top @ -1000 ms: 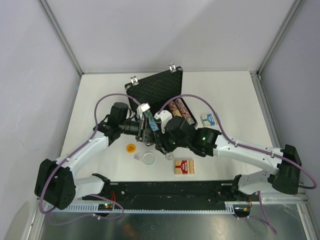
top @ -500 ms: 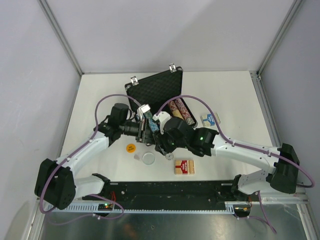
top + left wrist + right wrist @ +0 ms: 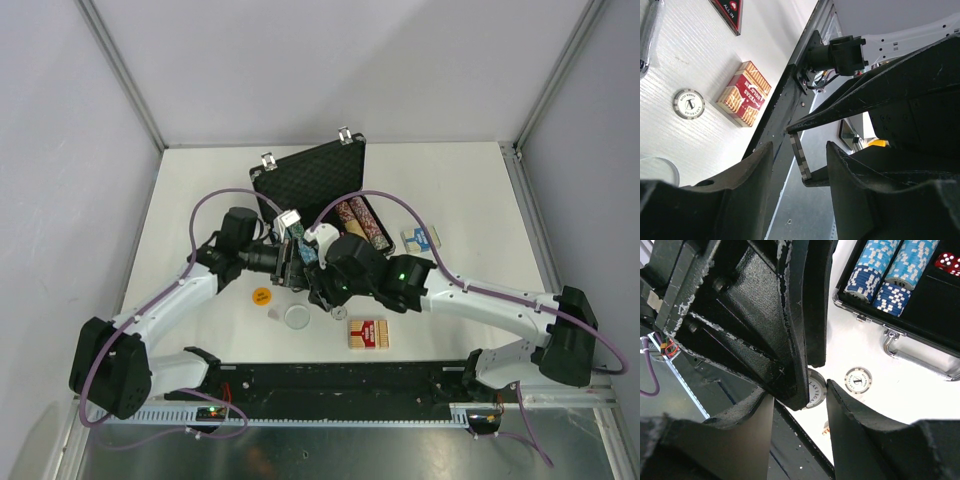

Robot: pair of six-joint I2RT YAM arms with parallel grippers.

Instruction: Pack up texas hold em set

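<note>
1. My right gripper (image 3: pixel 800 390) pinches a grey-and-white round poker chip (image 3: pixel 816 392) by its rim, faces free, likely for handover.
2. My left gripper (image 3: pixel 800 146) straddles it, spread.
3. The black silver-trimmed briefcase (image 3: pixel 310 175) lies open just behind.

We see the left arm (image 3: pixel 165 300) and the right arm (image 3: pixel 490 298) built of white shells with black joint housings, the bulkiest black block farthest from each gripper. A purple cable (image 3: pixel 205 205) runs along each arm and arches up just behind its gripper. A green light (image 3: pixel 405 271) glows behind the right gripper (image 3: pixel 800 388). The left gripper (image 3: pixel 800 145) has curved, matte black fingers (image 3: pixel 747 170), scuffed pale along the edges.
</note>
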